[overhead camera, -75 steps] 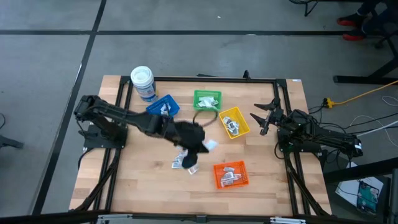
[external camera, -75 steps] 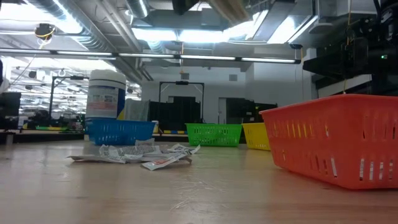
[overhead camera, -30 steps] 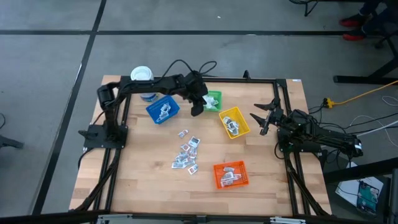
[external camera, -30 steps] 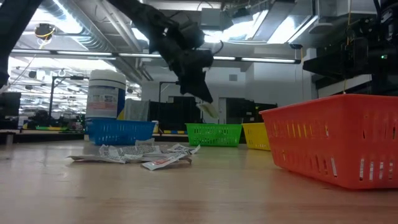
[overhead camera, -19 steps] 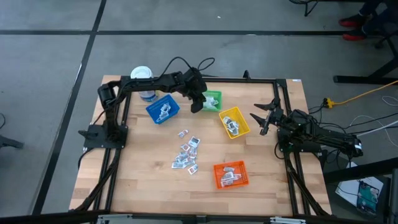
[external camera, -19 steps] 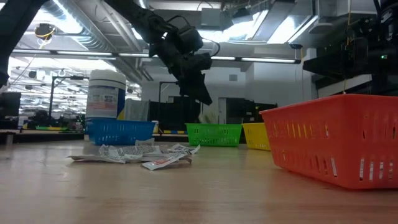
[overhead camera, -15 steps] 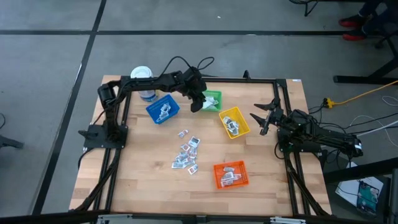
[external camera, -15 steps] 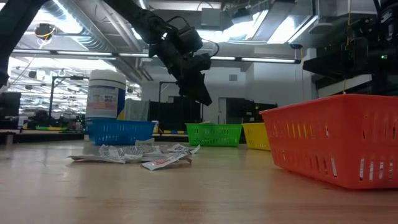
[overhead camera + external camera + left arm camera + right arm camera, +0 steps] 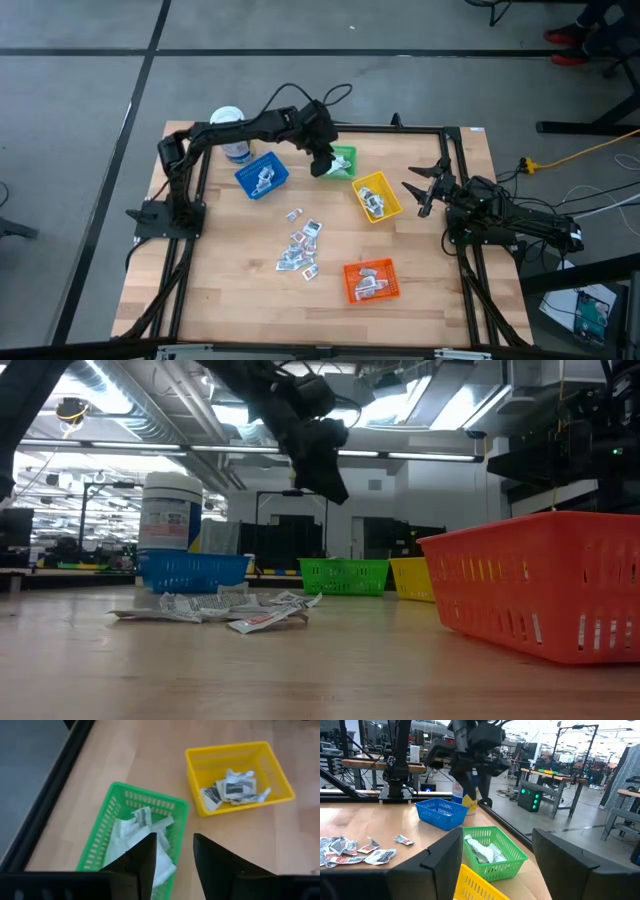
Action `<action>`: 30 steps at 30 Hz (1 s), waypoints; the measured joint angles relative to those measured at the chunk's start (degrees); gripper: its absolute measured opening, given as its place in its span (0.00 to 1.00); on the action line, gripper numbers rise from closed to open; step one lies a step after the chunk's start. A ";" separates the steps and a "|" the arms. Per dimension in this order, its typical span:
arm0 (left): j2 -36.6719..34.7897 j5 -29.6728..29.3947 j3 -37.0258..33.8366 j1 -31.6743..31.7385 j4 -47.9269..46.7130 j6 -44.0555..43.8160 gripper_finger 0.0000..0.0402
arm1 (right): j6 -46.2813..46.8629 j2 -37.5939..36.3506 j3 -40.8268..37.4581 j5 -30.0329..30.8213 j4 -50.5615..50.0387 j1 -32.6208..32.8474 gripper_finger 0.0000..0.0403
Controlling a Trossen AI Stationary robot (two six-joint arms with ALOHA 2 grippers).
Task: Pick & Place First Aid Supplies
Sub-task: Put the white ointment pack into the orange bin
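Several first aid supplies, small white and grey packets point(image 9: 300, 246), lie loose at the middle of the table, also seen in the low view point(image 9: 225, 610). More packets lie in the green bin point(image 9: 131, 827), the yellow bin point(image 9: 235, 772), the blue bin point(image 9: 262, 177) and the orange bin point(image 9: 371, 281). My left gripper point(image 9: 322, 163) hangs open above the green bin's near-left part, fingers pointing down with nothing between them point(image 9: 174, 857). My right gripper point(image 9: 418, 190) stands open at the table's right side, beside the yellow bin, holding nothing.
A white-lidded round jar point(image 9: 228, 128) stands at the far left corner behind the blue bin. A black frame rail point(image 9: 340, 127) runs along the table's far edge and sides. Bare wood lies at the near left point(image 9: 220, 290) and around the orange bin.
My left gripper has opened above the green bin and let go of a packet, which has fallen into that bin. The gripper has then risen a little and shifted slightly toward the table's right.
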 joint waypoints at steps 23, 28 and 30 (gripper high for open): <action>-5.58 -16.02 0.37 -17.24 -5.41 -12.06 0.28 | -0.01 -0.01 0.00 0.00 0.00 0.01 0.59; -5.62 -17.51 0.40 -22.60 -13.66 -14.94 0.28 | 0.01 0.01 0.00 0.00 -0.02 0.01 0.59; -5.62 -17.59 0.40 -24.69 -17.71 -16.62 0.28 | -0.01 0.01 0.00 0.00 -0.02 0.00 0.59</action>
